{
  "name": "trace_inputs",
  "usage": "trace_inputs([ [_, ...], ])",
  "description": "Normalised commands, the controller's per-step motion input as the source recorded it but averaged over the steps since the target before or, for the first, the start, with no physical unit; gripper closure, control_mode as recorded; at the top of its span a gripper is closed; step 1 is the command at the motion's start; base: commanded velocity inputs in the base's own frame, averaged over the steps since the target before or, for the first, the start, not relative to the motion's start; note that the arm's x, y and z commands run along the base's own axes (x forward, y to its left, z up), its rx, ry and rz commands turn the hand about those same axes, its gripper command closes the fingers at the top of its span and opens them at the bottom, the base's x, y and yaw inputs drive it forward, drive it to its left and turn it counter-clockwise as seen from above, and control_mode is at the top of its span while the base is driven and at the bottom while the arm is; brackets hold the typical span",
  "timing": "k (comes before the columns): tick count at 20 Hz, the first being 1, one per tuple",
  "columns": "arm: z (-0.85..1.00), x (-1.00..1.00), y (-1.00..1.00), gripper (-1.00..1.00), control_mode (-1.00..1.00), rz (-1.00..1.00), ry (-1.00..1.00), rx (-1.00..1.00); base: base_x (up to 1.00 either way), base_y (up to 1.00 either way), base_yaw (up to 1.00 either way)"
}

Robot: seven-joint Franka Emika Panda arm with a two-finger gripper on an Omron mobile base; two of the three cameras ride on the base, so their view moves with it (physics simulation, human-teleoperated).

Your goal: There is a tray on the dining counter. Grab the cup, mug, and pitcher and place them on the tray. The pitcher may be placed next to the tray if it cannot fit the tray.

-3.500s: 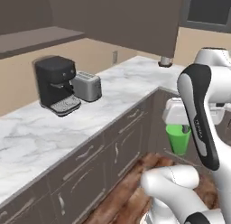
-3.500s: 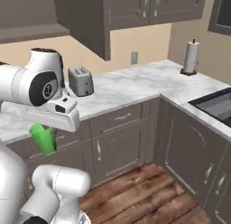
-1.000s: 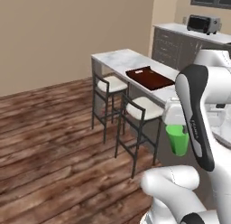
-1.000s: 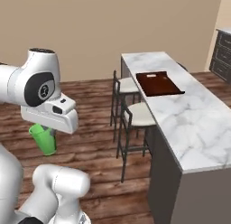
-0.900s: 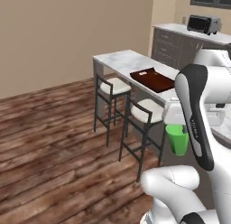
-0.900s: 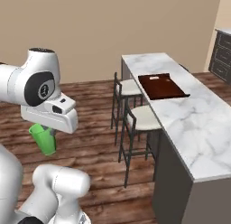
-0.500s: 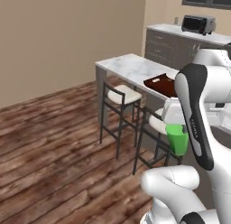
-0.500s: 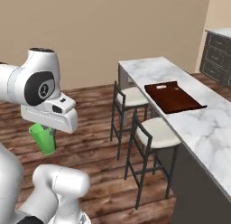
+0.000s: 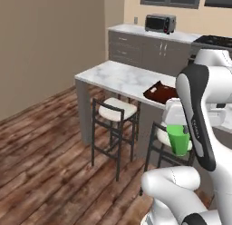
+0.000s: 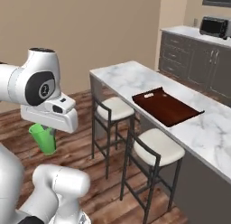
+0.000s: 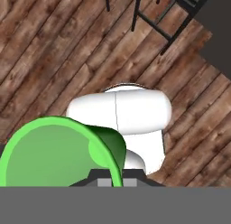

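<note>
Right now, carrying the small bright green tapered cup [image 9: 178, 139], clamped tight in the hand [image 10: 45, 129] and hanging low beside the white arm, over the brown plank floor [image 11: 54, 51]. Looks like the transport leg of the first delivery: cup gripped, not yet over the counter.

Ahead and to the right, the long white-grey marble tabletop [image 10: 135, 78] of the dining counter, with the flat dark reddish-brown wooden tray [image 10: 165, 105] lying on it, well apart from the cup. Seen partly behind the arm's elbow in the left base view, tray [image 9: 158, 91] bare as far as can be told.

Next move, by judgement: closing in on the counter, lifting the cup well above tabletop height, swinging it across over the tray, then lowering upright onto the tray's floor before letting go. Worth leaving room there for the mug and perhaps the pitcher.

In the way: two black-framed stools with pale cushions, the farther one [image 10: 113, 108] and the nearer one [image 10: 159, 147], tucked against the counter's front right under the tray. Could snag the arm on a low, straight reach, so up first, then over. Farther back, grey cabinets along the wall with a dark toaster oven [image 9: 160, 23] on top, well clear of the path.
</note>
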Motion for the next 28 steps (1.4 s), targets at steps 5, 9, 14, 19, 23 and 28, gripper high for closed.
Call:
trace_inputs([
  [5,0.00,0.00,0.00,1.00,1.00,0.00,0.00,0.00,0.81,0.92,-0.63],
  [9,0.00,0.00,0.00,1.00,1.00,0.00,0.00,0.00,0.72,0.83,-0.59],
  [14,0.00,0.00,0.00,1.00,1.00,0.00,0.00,0.00,0.72,0.69,-0.49],
  [19,0.00,0.00,0.00,1.00,1.00,0.00,0.00,0.00,0.71,0.24,-0.35],
  [23,0.00,0.00,0.00,1.00,1.00,0.00,0.00,0.00,0.14,-0.49,-0.08],
  [28,0.00,0.00,0.00,1.00,1.00,0.00,0.00,0.00,0.18,-0.43,-0.19],
])
